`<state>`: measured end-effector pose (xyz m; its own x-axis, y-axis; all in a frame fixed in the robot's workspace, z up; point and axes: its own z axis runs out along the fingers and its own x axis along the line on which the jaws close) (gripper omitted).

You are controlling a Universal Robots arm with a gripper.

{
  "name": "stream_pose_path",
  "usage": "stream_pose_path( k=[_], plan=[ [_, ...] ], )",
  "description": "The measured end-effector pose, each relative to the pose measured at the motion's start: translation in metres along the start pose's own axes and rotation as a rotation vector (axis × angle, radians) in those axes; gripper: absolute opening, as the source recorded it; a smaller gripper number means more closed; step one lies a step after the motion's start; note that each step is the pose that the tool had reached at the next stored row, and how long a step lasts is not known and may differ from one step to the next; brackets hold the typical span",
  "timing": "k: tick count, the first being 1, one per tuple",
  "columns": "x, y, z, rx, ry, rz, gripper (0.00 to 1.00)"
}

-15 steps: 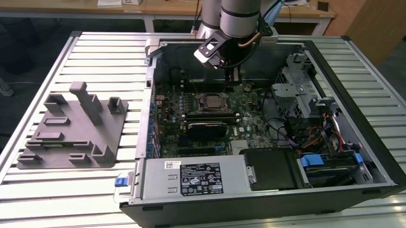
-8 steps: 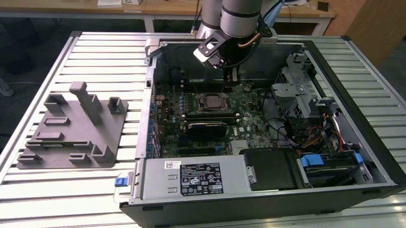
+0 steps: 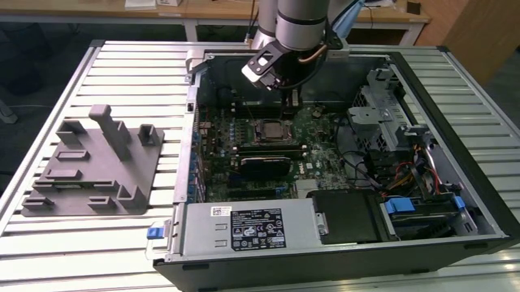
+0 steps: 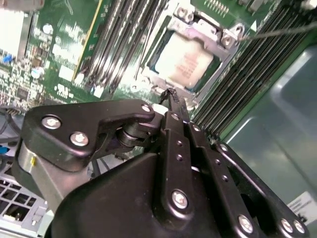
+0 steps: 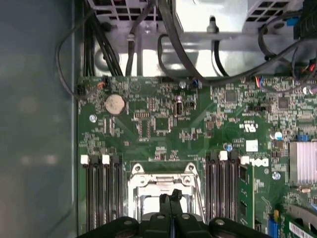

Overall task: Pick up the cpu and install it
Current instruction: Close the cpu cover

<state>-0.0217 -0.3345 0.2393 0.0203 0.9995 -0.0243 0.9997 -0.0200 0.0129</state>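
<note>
**Exterior view.** An open computer case (image 3: 455, 182) lies on a slatted metal bench (image 3: 122, 67). 1 grey holder block (image 3: 94, 164) stands beside the case, toward the bench's edge at the exterior view's left. The arm reaches down into the case, and its gripper (image 3: 288, 114) hangs over the motherboard (image 3: 325, 158).

**Second wrist view.** The cpu (image 4: 184, 62) lies flat inside the socket frame (image 4: 200, 25), its silvery top plate facing up. The 2 black fingers (image 4: 176, 129) are pressed together at their tips with nothing between them. The tips are at the frame's edge; contact cannot be judged.

**First wrist view.** Memory slots (image 5: 101, 188) flank the socket frame on both sides. 1 coin cell (image 5: 114, 104) sits near the motherboard's edge.
</note>
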Motion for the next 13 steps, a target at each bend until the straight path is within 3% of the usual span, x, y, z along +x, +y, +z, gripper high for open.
stream_pose_path(
  k=[8, 13],
  plan=[
    [-0.0062, -0.0148, 0.0057, -0.0121, 0.001, 0.0, 0.11],
    [-0.0063, -0.0153, 0.0058, -0.0123, 0.0009, -0.001, 0.11]
  ],
)
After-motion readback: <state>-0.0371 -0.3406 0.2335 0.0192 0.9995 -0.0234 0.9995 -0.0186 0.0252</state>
